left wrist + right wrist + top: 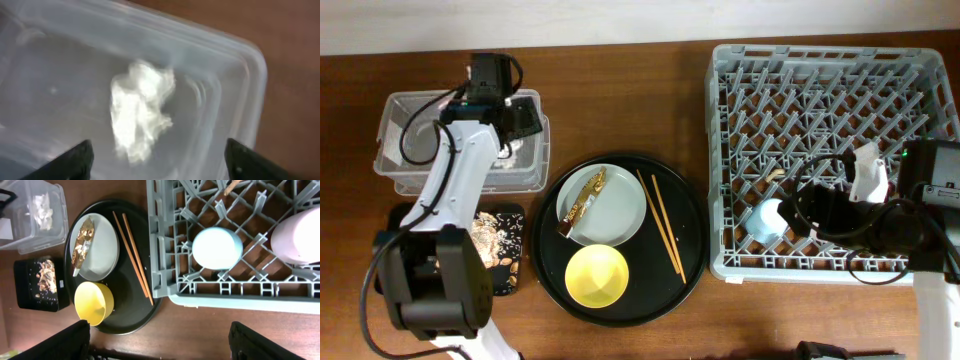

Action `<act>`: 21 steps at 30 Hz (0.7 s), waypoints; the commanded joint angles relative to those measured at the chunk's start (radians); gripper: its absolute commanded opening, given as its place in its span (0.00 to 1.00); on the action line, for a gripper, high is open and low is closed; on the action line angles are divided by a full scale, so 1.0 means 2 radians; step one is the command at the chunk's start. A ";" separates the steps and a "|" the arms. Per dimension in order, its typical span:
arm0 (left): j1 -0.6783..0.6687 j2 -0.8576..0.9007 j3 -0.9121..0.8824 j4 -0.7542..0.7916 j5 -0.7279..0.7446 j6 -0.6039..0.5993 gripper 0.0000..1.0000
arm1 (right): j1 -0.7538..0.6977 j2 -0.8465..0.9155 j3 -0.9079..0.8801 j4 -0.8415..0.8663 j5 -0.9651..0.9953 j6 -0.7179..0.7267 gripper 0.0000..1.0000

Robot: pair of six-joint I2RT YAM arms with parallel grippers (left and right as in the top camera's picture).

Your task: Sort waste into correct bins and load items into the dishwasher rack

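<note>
Overhead. Landmark: large round black tray (692,250). On it sit a pale grey-green round plate (620,215) carrying a shiny gold-brown wrapper (582,200), a small yellow bowl (597,275) and a pair of thin wooden chopsticks (662,225). None of these is sorted yet. Just left of the tray, a shallow black rectangular tray (520,250) holds brownish food scraps (500,235). Right of the tray, a large square grey plastic dishwasher rack (880,90) holds a light blue cup (770,218).

Left wrist. The left gripper (158,150) has its fingers apart and empty over a clear rectangular plastic tub (240,75). A crumpled white tissue (140,112) lies inside.

Right wrist. The right gripper (159,330) is spread and empty. A pink cup (300,235) is racked beside the blue one.

Judgement: roughly half done.
</note>
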 commanded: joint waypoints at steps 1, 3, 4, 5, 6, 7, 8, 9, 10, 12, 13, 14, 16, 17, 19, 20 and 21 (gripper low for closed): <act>-0.050 -0.027 0.029 -0.087 0.099 0.044 0.75 | 0.004 -0.001 0.004 0.000 0.006 -0.002 0.89; -0.101 -0.021 0.024 -0.123 0.097 0.074 0.69 | 0.004 -0.001 0.004 0.000 0.006 -0.002 0.89; -0.135 -0.013 0.014 -0.136 0.073 0.088 0.64 | 0.004 -0.001 0.004 0.000 0.007 -0.002 0.89; -0.153 -0.006 0.005 -0.141 0.044 0.089 0.64 | 0.004 -0.001 0.004 0.000 0.007 -0.002 0.89; -0.163 -0.002 -0.006 -0.141 0.034 0.093 0.63 | 0.004 -0.001 0.004 0.000 0.007 -0.002 0.89; -0.171 0.006 -0.019 -0.138 0.031 0.100 0.62 | 0.004 -0.001 0.004 0.000 0.007 -0.002 0.89; -0.174 0.018 -0.034 -0.132 0.027 0.107 0.62 | 0.004 -0.001 0.004 0.000 0.007 -0.002 0.89; -0.173 0.030 -0.043 -0.124 0.024 0.107 0.62 | 0.004 -0.001 0.004 0.000 0.006 -0.002 0.89; -0.170 0.045 -0.048 -0.118 0.022 0.107 0.61 | 0.004 -0.001 0.004 0.000 0.007 -0.002 0.89; -0.165 0.082 -0.050 -0.112 0.019 0.107 0.45 | 0.004 -0.001 0.004 0.000 0.007 -0.002 0.89; -0.164 0.091 -0.050 -0.115 0.023 0.107 0.32 | 0.004 -0.001 0.004 0.000 0.006 -0.002 0.89; -0.164 0.092 -0.050 -0.120 0.025 0.107 0.17 | 0.004 -0.001 0.004 0.000 0.006 -0.002 0.89; -0.165 0.073 -0.025 -0.161 0.035 0.097 0.00 | 0.004 -0.001 0.004 0.000 0.007 -0.002 0.89; -0.165 0.064 -0.013 -0.173 0.035 0.093 0.00 | 0.004 -0.001 0.004 0.000 0.007 -0.002 0.89; -0.161 0.022 0.025 -0.196 0.029 0.094 0.00 | 0.004 -0.001 0.004 0.000 0.006 -0.002 0.89; -0.157 0.010 0.033 -0.195 0.022 0.094 0.00 | 0.004 -0.001 0.004 0.000 0.007 -0.002 0.89; -0.148 -0.003 0.043 -0.189 0.007 0.094 0.00 | 0.004 -0.001 0.004 0.000 0.007 -0.002 0.89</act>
